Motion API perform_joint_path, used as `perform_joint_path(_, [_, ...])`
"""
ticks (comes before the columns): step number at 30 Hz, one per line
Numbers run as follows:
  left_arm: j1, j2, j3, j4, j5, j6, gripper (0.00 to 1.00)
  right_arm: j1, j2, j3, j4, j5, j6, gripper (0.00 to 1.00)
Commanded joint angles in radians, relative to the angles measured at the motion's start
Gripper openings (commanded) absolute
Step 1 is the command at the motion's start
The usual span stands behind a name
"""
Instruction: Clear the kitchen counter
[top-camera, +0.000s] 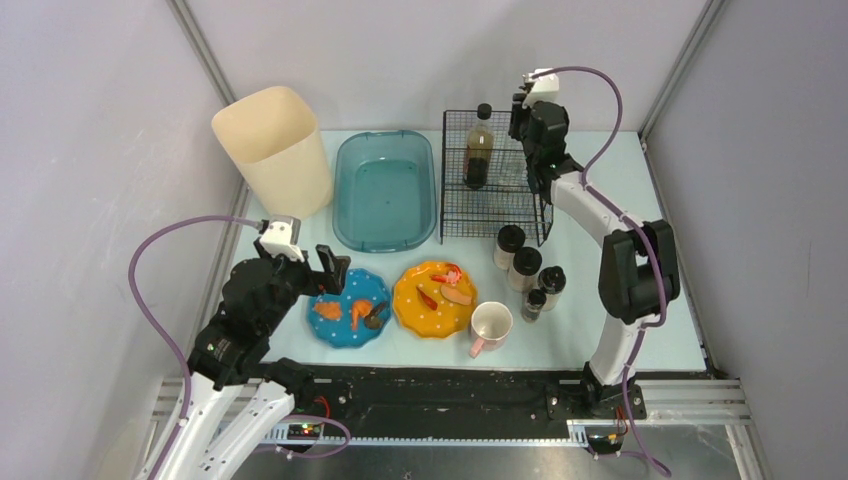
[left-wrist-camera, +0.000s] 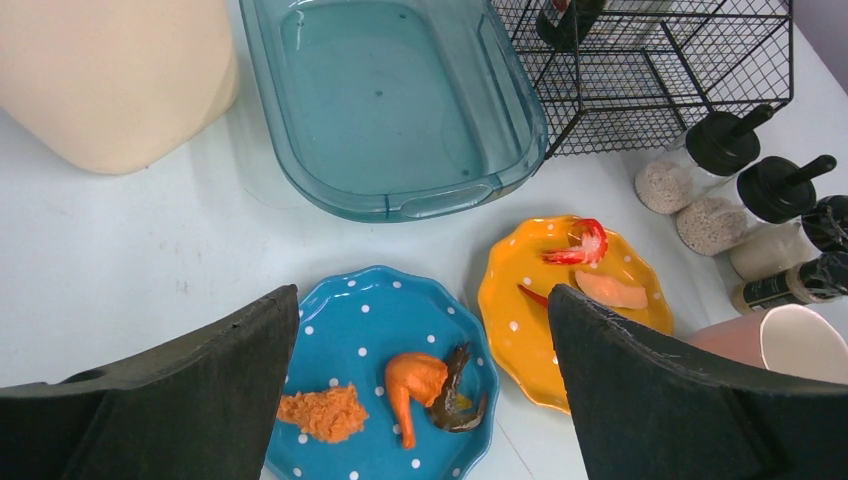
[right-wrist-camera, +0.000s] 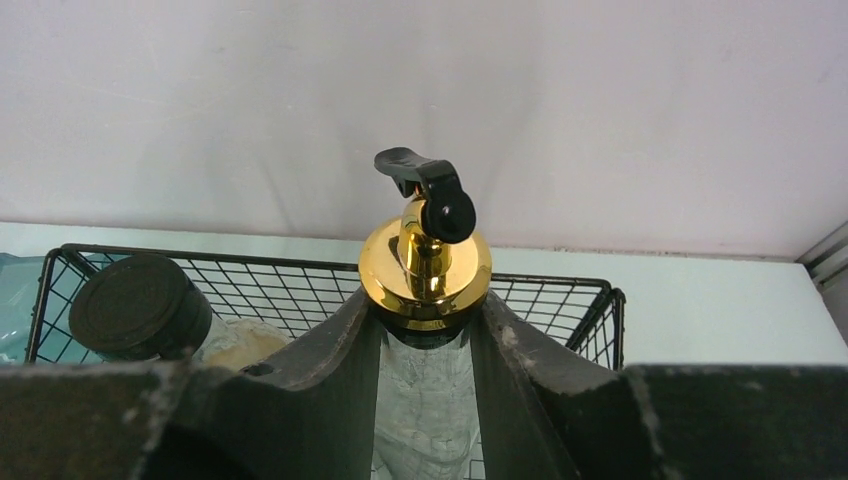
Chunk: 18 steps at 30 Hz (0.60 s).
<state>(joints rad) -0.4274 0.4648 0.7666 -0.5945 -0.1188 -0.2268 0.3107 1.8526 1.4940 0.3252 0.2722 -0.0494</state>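
Note:
The pale blue kitchen counter (top-camera: 600, 200) carries a blue dotted plate (top-camera: 348, 307) and an orange dotted plate (top-camera: 433, 298), both with food scraps. A pink mug (top-camera: 491, 325) and several dark-capped spice jars (top-camera: 525, 268) stand to the right of the plates. My left gripper (left-wrist-camera: 422, 300) hangs open above the blue plate (left-wrist-camera: 390, 320), holding nothing. At the back, my right gripper (right-wrist-camera: 427, 305) is shut on a pump bottle (right-wrist-camera: 425, 265) with a gold collar and a marbled body. It holds the bottle upright inside the black wire rack (right-wrist-camera: 560, 300).
A brown bottle (top-camera: 478, 150) with a black cap stands inside the wire rack (top-camera: 495, 195). A teal basin (top-camera: 385, 190) sits left of the rack, and a cream bin (top-camera: 275, 150) stands at the back left. Grey walls close in three sides.

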Motion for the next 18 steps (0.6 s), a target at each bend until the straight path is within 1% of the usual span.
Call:
perform_joint_path(1, [0.008, 0.004, 0.0, 0.011, 0.015, 0.017, 0.98, -0.008, -0.056, -0.037, 0.024, 0.048, -0.002, 0.26])
perform_joint_path(2, [0.008, 0.003, -0.001, 0.01, 0.015, 0.018, 0.98, -0.006, -0.06, -0.041, 0.023, 0.057, -0.002, 0.3])
perform_joint_path(3, [0.008, 0.003, -0.001, 0.011, 0.015, 0.018, 0.98, -0.006, -0.064, -0.044, 0.021, 0.061, -0.002, 0.39])
perform_joint_path(5, [0.007, 0.004, -0.001, 0.012, 0.015, 0.017, 0.98, -0.003, -0.076, -0.047, 0.017, 0.071, -0.002, 0.5])
perform_joint_path(8, [0.009, 0.008, -0.002, 0.01, 0.015, 0.016, 0.98, 0.003, -0.102, -0.049, 0.007, 0.084, -0.008, 0.6])
perform_joint_path(12, [0.008, 0.005, 0.0, 0.01, 0.014, 0.016, 0.98, 0.015, -0.145, -0.048, -0.028, 0.095, -0.02, 0.65])
perform_joint_path(17, [0.008, -0.005, -0.001, 0.011, 0.009, 0.015, 0.98, 0.039, -0.218, -0.058, -0.118, 0.118, -0.011, 0.68])
perform_joint_path(18, [0.009, -0.008, -0.002, 0.012, 0.008, 0.015, 0.98, 0.041, -0.231, -0.065, -0.14, 0.128, 0.0, 0.71])
